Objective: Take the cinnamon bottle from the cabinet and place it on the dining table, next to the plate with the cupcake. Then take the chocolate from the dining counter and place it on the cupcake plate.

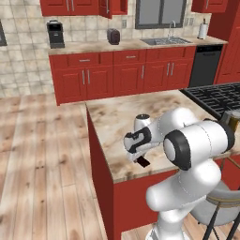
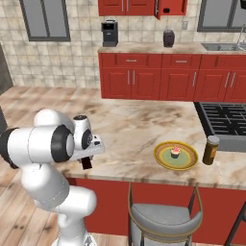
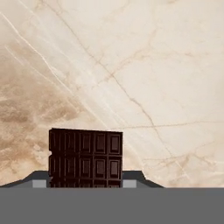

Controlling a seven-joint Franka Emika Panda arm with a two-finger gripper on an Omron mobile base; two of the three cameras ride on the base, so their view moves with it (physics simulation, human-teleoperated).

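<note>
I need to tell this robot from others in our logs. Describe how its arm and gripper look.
The arm is built of glossy white rounded shells, bulbous at the joints, with black ring bands between segments. The white hand carries black panels, and its gripper ends in two small dark fingers. No cables or markings are visible.

Low in the frame the dark chocolate [image 3: 85, 158] hangs over the marble dining table [image 2: 139, 129]; right, the cupcake [image 2: 175, 152] sits on the plate [image 2: 164, 150] beside the cinnamon bottle [image 2: 210, 150].

We saw the dining table [image 2: 139, 129] veined beige-brown over a red base. On it, the plate [image 2: 176, 156] was yellow-rimmed and greenish, the cupcake [image 2: 175, 152] pink with red, the cinnamon bottle [image 2: 210, 150] brown. The chocolate [image 3: 85, 158] was near-black, gridded in squares.
</note>
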